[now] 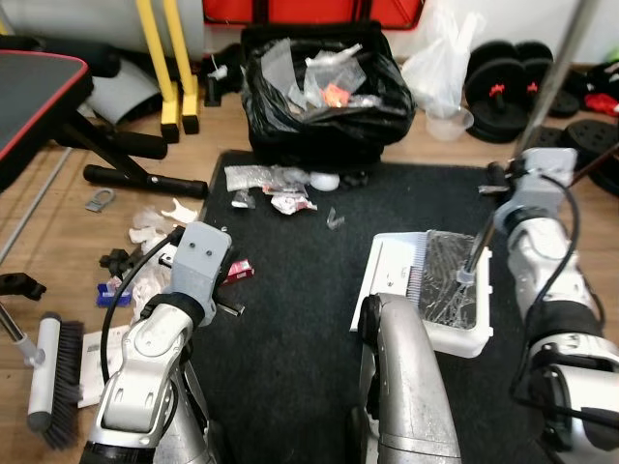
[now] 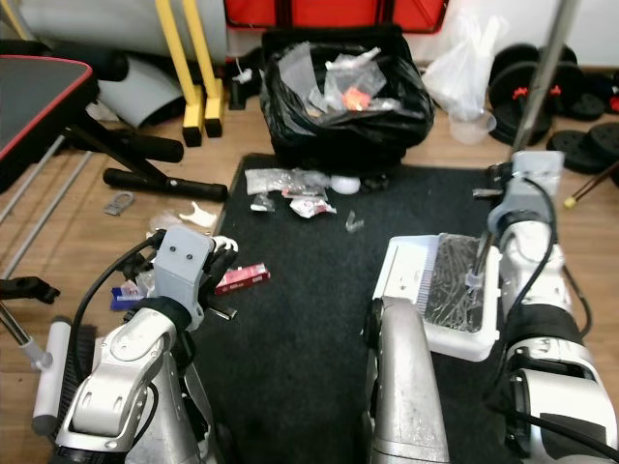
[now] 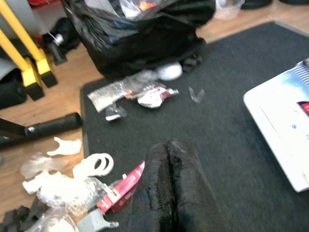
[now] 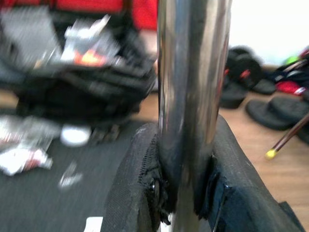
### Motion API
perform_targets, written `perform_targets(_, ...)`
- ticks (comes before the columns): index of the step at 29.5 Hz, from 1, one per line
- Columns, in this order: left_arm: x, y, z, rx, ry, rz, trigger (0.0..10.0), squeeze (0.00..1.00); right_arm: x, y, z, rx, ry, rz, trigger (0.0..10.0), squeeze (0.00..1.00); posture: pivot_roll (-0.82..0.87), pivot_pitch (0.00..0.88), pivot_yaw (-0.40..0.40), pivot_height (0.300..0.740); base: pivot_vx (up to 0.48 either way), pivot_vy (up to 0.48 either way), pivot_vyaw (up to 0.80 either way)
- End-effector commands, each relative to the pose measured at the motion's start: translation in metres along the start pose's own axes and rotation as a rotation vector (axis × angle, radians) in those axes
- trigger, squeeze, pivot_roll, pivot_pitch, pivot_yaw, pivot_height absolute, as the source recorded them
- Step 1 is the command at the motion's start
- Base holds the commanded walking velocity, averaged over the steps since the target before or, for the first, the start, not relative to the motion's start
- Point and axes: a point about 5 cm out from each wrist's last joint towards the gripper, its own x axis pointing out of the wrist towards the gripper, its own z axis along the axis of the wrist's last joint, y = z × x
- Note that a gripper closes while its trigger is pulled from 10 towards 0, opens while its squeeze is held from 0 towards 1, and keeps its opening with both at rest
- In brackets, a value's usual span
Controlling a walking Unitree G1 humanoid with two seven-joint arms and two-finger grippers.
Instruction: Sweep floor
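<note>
The white dustpan (image 1: 440,290), its dark section covered in crinkled plastic, rests on the black mat (image 1: 290,319) directly below the right claw (image 4: 186,193). That claw clamps the dustpan's chrome pole (image 4: 190,96). The left claw (image 3: 166,188), fingers pressed together and empty, hovers beside scattered wrappers (image 3: 120,186).

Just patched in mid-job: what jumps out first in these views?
The black trash bag, stuffed with wrappers, stands at the far edge of the dark mat, with loose litter spilled before it. The right gripper is shut on a metal pole that runs down to the white dustpan on the mat. More scraps lie on the wood floor near the shut left gripper, and a broom lies at the robot's far left.
</note>
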Motion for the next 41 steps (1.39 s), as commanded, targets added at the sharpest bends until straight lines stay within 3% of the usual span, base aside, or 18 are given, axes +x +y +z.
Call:
perform_targets(1,-0.003,-0.003,-0.002,-0.014,0.016,-0.027,10.0,0.00,0.008,0.005,0.023,-0.010,-0.113,0.019,10.0,0.00,-0.01,0.230,-0.085,0.305,0.000,0.000,0.00)
perform_targets(5,-0.007,-0.003,0.000,-0.013,0.019,-0.032,10.0,0.00,0.011,0.012,0.027,0.008,-0.133,0.037,10.0,0.00,-0.01,0.238,-0.087,0.300,0.000,0.000,0.00)
perform_targets(9,-0.011,-0.004,0.003,-0.017,0.016,-0.044,10.0,0.00,0.016,0.021,0.038,0.141,-0.167,0.054,10.0,0.00,0.00,0.258,-0.088,0.300,0.000,0.000,0.00)
perform_targets(10,-0.015,-0.005,0.004,-0.020,0.017,-0.049,10.0,0.00,0.021,0.031,0.048,0.181,-0.196,0.077,10.0,0.00,0.01,0.282,-0.088,0.300,0.000,0.000,0.00)
perform_targets(13,-0.018,-0.006,0.005,-0.021,0.020,-0.053,10.0,0.00,0.024,0.041,0.056,0.175,-0.220,0.098,10.0,0.00,0.01,0.292,-0.090,0.300,0.000,0.000,0.00)
perform_targets(15,-0.021,-0.006,0.006,-0.022,0.024,-0.055,10.0,0.00,0.027,0.052,0.064,0.122,-0.248,0.122,10.0,0.00,0.01,0.302,-0.092,0.300,0.000,0.000,0.00)
perform_targets(23,-0.031,-0.007,0.009,-0.030,0.036,-0.048,10.0,0.00,0.027,0.079,0.074,0.176,-0.303,0.226,10.0,0.00,0.03,0.332,-0.112,0.300,0.000,0.000,0.00)
perform_targets(41,-0.041,-0.009,0.013,-0.035,0.052,-0.040,10.0,0.00,0.024,0.089,0.072,0.248,-0.341,0.285,10.0,0.00,0.04,0.354,-0.113,0.300,0.000,0.000,0.00)
